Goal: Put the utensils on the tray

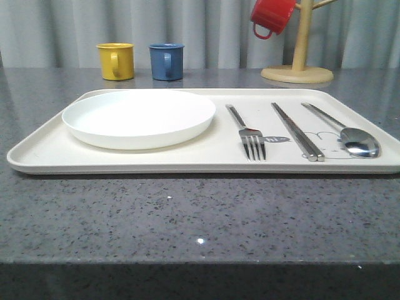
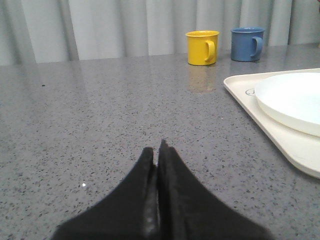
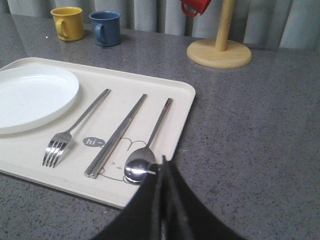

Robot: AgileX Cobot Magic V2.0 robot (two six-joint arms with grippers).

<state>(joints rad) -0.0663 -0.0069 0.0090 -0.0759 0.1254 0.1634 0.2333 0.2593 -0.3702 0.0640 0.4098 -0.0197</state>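
both pincers, left [image 2: 158, 150] and right [image 3: 163, 162], closed, empty.

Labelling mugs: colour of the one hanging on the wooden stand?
Red mug, clearest in the front view.

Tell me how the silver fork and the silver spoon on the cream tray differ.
The slim silver metal fork ends in four tines; the long-handled silver spoon ends in a smooth oval bowl. The fork lies next to the round white plate; the spoon lies beyond the silver chopsticks, near the right rim of the cream rectangular tray. Both rest flat, heads toward the front camera.
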